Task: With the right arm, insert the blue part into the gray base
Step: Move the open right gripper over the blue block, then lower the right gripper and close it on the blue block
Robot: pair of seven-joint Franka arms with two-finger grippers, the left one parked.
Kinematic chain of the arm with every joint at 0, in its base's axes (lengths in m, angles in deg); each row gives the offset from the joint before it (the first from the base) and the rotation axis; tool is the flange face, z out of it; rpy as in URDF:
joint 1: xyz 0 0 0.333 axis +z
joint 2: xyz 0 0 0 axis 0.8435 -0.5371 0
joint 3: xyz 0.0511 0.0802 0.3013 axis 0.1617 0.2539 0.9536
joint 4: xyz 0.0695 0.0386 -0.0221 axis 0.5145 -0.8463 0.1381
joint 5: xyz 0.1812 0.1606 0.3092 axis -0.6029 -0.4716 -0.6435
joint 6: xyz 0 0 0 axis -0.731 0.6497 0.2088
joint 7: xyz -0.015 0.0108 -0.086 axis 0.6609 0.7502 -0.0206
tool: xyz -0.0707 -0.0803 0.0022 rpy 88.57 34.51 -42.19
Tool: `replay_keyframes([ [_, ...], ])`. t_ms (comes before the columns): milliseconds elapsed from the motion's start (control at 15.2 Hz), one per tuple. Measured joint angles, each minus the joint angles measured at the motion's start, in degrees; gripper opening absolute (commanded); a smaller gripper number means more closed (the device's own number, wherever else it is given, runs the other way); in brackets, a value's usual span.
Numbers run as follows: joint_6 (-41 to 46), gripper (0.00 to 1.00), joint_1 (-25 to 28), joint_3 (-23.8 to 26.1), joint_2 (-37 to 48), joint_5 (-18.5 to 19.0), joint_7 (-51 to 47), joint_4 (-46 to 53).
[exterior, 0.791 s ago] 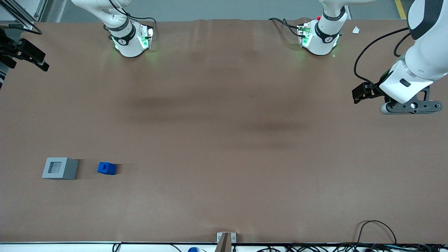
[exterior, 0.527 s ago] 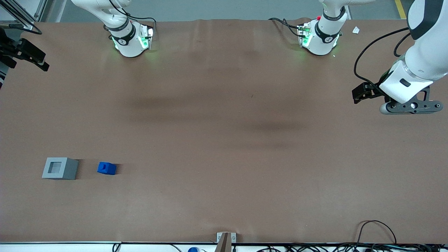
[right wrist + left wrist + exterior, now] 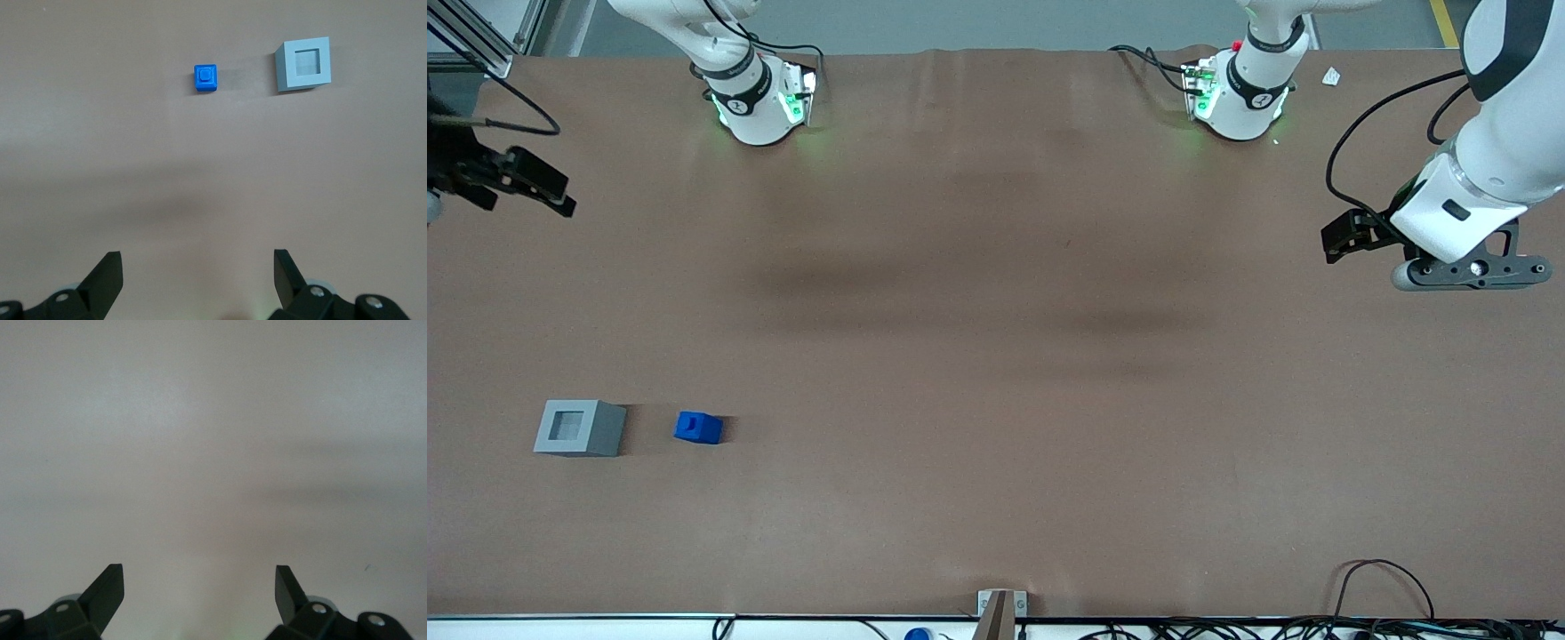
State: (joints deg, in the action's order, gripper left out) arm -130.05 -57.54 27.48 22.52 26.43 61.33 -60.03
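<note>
Front view shows the small bright-blue plastic block [image 3: 698,428] sitting on the brown counter [image 3: 996,356] just beside the light-gray plastic cube with a square recess in its top [image 3: 579,428], the two apart and not touching, both toward the working arm's end. The right arm's black pincer [image 3: 516,178] hangs at that same end, well apart from both and farther from the front camera. Seen from the right wrist, its fingers [image 3: 107,273] are spread wide with nothing between them, the blue block [image 3: 205,78] and gray cube [image 3: 304,64] lying ahead on the counter.
</note>
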Motion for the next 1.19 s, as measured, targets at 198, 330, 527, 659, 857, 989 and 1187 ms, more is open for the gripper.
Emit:
replay_keyframes([
  [198,-2.6,1.00,0.0,0.0,-1.3,0.0,0.0,-2.7],
  [330,-4.2,1.00,0.0,0.0,-3.0,0.0,0.0,-3.2],
  [527,-7.1,1.00,-0.1,-0.2,-5.3,0.0,0.0,-3.3],
  [659,-8.8,1.00,-0.1,-0.2,-6.7,0.0,0.0,-3.3],
  [857,-10.6,1.00,-0.3,-0.3,-9.0,0.0,-0.1,-3.3],
  [989,-11.3,1.00,-0.5,-0.4,-10.6,0.0,-0.1,-3.3],
  [1187,-12.2,1.00,-0.5,-0.4,-13.0,0.0,-0.1,-3.4],
])
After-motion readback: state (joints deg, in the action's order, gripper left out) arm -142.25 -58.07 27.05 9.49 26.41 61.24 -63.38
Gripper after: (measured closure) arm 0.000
